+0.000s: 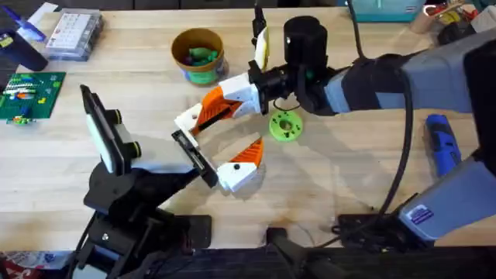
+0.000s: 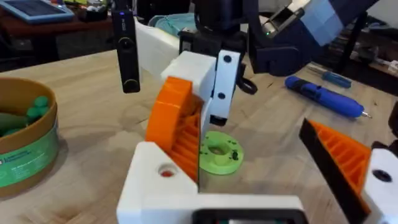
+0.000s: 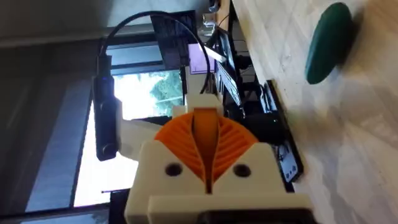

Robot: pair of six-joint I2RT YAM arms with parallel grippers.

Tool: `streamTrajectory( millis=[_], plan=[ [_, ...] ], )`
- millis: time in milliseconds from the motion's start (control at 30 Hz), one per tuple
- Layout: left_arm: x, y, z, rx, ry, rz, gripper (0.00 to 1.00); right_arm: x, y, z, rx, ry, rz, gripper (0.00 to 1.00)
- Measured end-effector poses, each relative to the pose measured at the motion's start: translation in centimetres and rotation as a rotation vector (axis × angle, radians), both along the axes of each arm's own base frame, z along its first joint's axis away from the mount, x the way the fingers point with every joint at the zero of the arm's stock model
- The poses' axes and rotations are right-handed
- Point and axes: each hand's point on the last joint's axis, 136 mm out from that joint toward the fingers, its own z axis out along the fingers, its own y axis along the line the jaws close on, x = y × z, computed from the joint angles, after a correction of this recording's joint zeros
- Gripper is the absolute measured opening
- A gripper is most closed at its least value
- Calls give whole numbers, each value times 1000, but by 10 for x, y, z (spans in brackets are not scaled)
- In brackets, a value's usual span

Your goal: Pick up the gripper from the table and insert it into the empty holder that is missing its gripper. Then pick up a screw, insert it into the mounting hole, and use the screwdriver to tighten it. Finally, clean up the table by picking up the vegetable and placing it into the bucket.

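Note:
My right gripper [image 1: 211,110] [image 3: 205,140] is shut on the orange wedge-shaped gripper piece [image 2: 173,124] and holds it against the holder [image 2: 158,180] [image 1: 186,120]. That holder is the white block with a red dot on my left gripper's [image 1: 225,138] [image 2: 249,165] near finger. The left gripper stands open; its other finger [image 1: 242,164] [image 2: 348,158] bears an orange wedge. The blue screwdriver [image 1: 442,143] [image 2: 323,96] lies on the table [image 1: 349,178] to the right. The tan bucket [image 1: 198,54] [image 2: 25,146] at the back holds green vegetable pieces [image 1: 203,56].
A light green disc [image 1: 284,125] [image 2: 219,152] lies just beside the grippers. The black cylinder [image 1: 304,35] behind it is part of my right arm. A circuit board [image 1: 31,93] and a clear box [image 1: 74,32] sit at far left. A dark green oval thing [image 3: 329,40] rests on the wood.

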Motion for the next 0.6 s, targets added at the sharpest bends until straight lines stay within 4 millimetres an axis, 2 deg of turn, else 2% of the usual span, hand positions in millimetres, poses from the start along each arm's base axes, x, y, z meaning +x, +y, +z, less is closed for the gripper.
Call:
streamTrajectory(
  millis=[600],
  plan=[
    [0, 0, 0, -2, 2, 2, 987, -1, 0, 0, 6, -15, 6, 7]
  ],
)
